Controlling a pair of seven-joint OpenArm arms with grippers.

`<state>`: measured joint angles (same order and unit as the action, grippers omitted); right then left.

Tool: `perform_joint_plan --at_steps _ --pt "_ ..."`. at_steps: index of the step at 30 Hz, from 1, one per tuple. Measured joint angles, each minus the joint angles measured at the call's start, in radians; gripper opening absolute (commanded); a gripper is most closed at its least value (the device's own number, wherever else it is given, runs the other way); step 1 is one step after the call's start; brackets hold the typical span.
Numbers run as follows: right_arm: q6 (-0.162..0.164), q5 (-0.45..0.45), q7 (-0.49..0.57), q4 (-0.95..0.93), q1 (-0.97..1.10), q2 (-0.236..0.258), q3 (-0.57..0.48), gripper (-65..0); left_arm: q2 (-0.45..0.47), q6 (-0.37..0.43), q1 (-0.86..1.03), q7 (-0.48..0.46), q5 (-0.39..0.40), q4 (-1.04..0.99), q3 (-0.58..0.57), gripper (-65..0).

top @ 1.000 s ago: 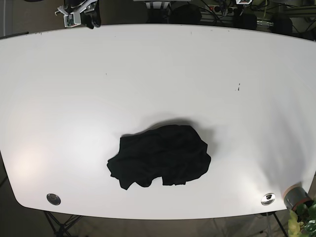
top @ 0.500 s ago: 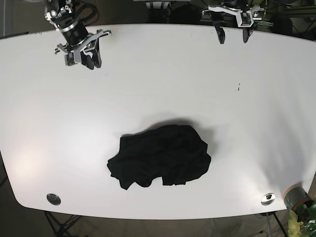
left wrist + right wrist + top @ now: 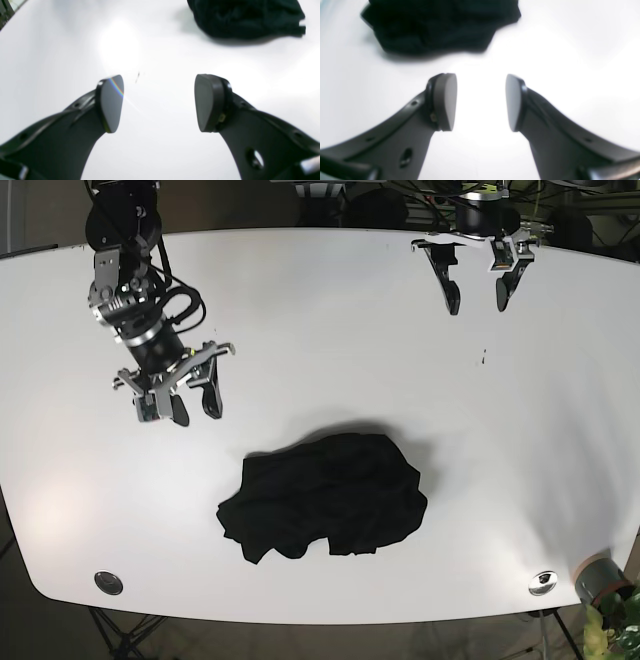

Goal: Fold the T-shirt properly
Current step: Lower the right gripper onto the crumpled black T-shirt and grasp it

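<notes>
A black T-shirt [image 3: 325, 495] lies crumpled in a heap on the white table [image 3: 320, 330], in its front middle. It shows at the top of the left wrist view [image 3: 247, 17] and of the right wrist view [image 3: 442, 25]. My right gripper [image 3: 195, 408] is open and empty above the table, up and to the left of the shirt; its pads [image 3: 445, 101] stand apart. My left gripper [image 3: 478, 303] is open and empty near the table's far edge, well behind the shirt; its pads [image 3: 111, 102] stand wide apart.
Two round metal fittings sit near the front corners of the table [image 3: 108, 583] [image 3: 542, 582]. A grey pot with a green plant [image 3: 605, 585] stands past the front right corner. A small dark mark [image 3: 484, 358] is on the table at the right.
Both arms have come in over the table. The right gripper moved from the far left corner toward the shirt. The left gripper moved a little forward. The shirt has not moved.
</notes>
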<state>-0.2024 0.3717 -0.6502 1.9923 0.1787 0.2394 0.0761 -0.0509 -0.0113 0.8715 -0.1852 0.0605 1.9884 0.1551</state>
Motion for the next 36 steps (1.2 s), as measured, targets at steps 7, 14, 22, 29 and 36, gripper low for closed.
perform_joint_plan --at_steps 7,14,22,29,36 --pt "0.001 0.009 -0.093 -0.053 -0.172 -0.004 0.001 -34.4 0.046 0.009 -0.084 0.007 0.000 -0.002 0.002 -22.9" --pt "0.001 0.000 -0.102 -0.251 -0.307 -0.039 -0.013 -34.4 0.046 0.004 -0.203 0.138 0.000 -0.003 0.001 -22.9" --pt "0.001 -0.001 -0.097 -0.441 -0.417 -0.040 -0.119 -28.5 0.043 0.002 -0.352 0.273 0.000 -0.004 0.006 -22.9" --pt "0.008 -0.005 -0.023 -0.648 -0.502 -0.058 -0.188 -19.2 0.044 0.006 -0.449 0.377 -0.003 -0.004 0.067 -22.9" --pt "0.005 -0.030 0.117 -0.911 -0.576 -0.070 -0.235 -19.0 0.048 0.004 -0.462 0.389 -0.003 -0.005 0.074 -22.9"
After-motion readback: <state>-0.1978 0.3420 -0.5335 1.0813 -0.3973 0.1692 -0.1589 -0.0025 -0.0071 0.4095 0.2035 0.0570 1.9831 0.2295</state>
